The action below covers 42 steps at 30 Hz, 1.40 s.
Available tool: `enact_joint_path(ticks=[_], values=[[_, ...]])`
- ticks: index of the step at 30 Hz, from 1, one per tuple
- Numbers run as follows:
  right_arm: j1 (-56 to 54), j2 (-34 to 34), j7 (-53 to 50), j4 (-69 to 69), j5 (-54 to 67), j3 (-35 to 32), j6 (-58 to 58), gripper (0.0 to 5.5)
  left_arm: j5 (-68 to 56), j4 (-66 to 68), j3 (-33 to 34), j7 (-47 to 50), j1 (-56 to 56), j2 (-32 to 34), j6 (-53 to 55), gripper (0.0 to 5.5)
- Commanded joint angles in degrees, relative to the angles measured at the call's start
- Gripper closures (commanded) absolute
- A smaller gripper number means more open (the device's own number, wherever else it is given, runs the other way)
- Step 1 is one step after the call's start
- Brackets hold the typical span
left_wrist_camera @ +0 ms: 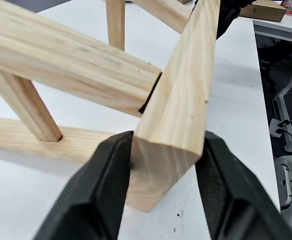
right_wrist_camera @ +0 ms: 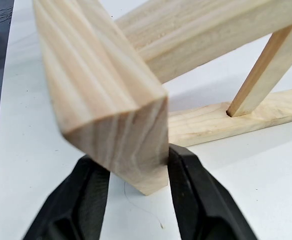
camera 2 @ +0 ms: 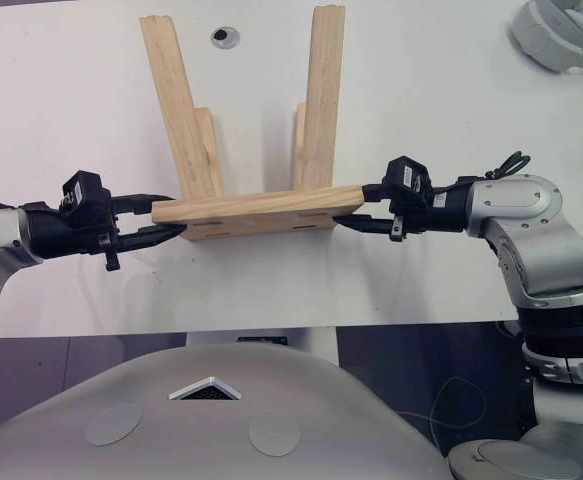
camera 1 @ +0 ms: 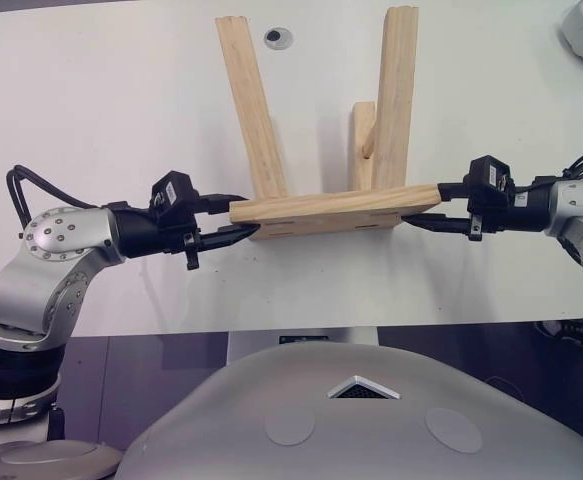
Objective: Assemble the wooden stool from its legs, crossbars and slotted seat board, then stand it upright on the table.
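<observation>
Lying on its side mid-counter [camera 1: 101, 110], the stool [camera 1: 321, 150] has its seat [camera 1: 326, 211] on edge at the near side, with its legs [camera 1: 396, 100] pointing far. The left fingers [left_wrist_camera: 93, 200] are clamped on the seat's left end and the right fingers [right_wrist_camera: 196, 195] on its right end. One low leg [right_wrist_camera: 221, 120] rests flat on the counter. A small dark disc [camera 1: 278, 39] sits far back, between the leg tips.

Nearer me than the seat board [camera 1: 326, 210], bare table [camera 1: 321, 285] lies open; beyond the board, its legs [camera 1: 254, 105] bar my way.
</observation>
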Motion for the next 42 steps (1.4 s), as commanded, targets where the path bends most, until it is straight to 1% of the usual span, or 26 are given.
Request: enact_joint_path(ticks=[1, 4, 8, 12, 15, 17, 20, 22, 24, 26, 30, 31, 33, 34, 36, 38, 40, 41, 42], values=[[-0.97, 0.06, 0.79, -0.17, 0.70, 0.08, -0.10, 3.79, 1.86, 2.09, -1.71, -0.41, 0.75, 0.74, -0.40, 3.69], [-1.17, 0.23, 2.00, -0.69, 3.09, -0.91, 1.22, 3.79, -0.50, 2.24, -1.14, -0.35, -0.62, 0.08, 0.16, 3.71], [-6.87, 1.20, 3.97, -0.66, 10.35, -4.58, 5.94, 3.79, -10.18, 2.67, 3.67, 0.39, -9.46, -0.95, 5.52, 3.71], [-20.71, 0.22, 5.11, 2.28, 20.96, -11.43, 14.21, 3.79, -24.70, 7.32, 11.65, 3.19, -24.74, 0.64, 14.45, 3.74], [-29.50, -0.46, 6.75, 4.99, 26.37, -11.40, 21.65, 3.81, -33.35, 13.32, 13.01, 5.96, -35.41, 1.90, 23.38, 3.74], [-36.42, 1.36, 5.58, 8.91, 30.85, -11.53, 28.32, 3.82, -38.89, 18.42, 12.88, 10.53, -42.71, 1.30, 29.61, 3.75], [-44.88, 4.51, 1.20, 17.96, 37.58, -15.19, 38.88, 3.83, -52.66, 30.12, 14.64, 27.57, -53.29, -2.74, 36.25, 3.76], [-48.67, 8.43, -6.67, 24.50, 41.59, -20.28, 42.88, 3.87, -59.40, 34.28, 14.67, 42.46, -55.15, -6.75, 35.30, 3.76], [-50.03, 13.75, -17.46, 29.13, 45.54, -25.71, 44.46, 3.89, -66.43, 35.47, 15.01, 57.29, -54.08, -11.25, 30.96, 3.77], [-49.15, 18.96, -27.42, 30.25, 50.39, -29.56, 45.37, 3.94, -71.77, 35.03, 15.79, 68.38, -53.34, -15.69, 25.30, 3.77], [-42.92, 29.22, -49.67, 27.81, 61.57, -33.54, 45.38, 3.96, -76.84, 31.77, 17.58, 88.00, -53.16, -24.96, 12.03, 3.77], [-41.63, 30.86, -54.40, 26.74, 64.87, -33.87, 44.73, 3.97, -77.66, 30.42, 17.21, 91.32, -52.62, -26.39, 10.21, 3.80], [-39.04, 33.64, -65.68, 23.66, 73.20, -33.35, 41.26, 4.03, -78.00, 29.19, 16.63, 97.22, -51.16, -28.80, 7.24, 4.07], [-38.14, 35.26, -72.43, 21.88, 77.44, -32.36, 38.31, 4.13, -77.79, 29.23, 16.61, 99.38, -50.24, -29.55, 6.18, 4.19], [-36.17, 37.33, -84.36, 17.71, 84.90, -29.52, 32.37, 4.16, -77.37, 29.04, 16.47, 102.23, -48.29, -30.29, 5.21, 4.49], [-34.45, 38.86, -91.59, 14.28, 88.11, -27.87, 28.59, 4.16, -77.34, 28.23, 16.31, 103.59, -46.63, -30.49, 5.16, 4.90], [-32.63, 40.40, -97.93, 12.26, 88.54, -26.84, 25.25, 4.16, -76.55, 27.99, 16.54, 103.73, -45.87, -30.48, 4.78, 5.21], [-31.75, 40.70, -100.39, 11.59, 88.55, -26.47, 23.99, 4.16, -76.15, 28.10, 16.86, 103.49, -46.08, -30.22, 4.51, 5.46], [-30.77, 40.94, -102.29, 11.09, 88.54, -26.41, 22.99, 4.17, -75.76, 28.29, 17.43, 102.93, -46.55, -29.64, 4.27, 5.50]])
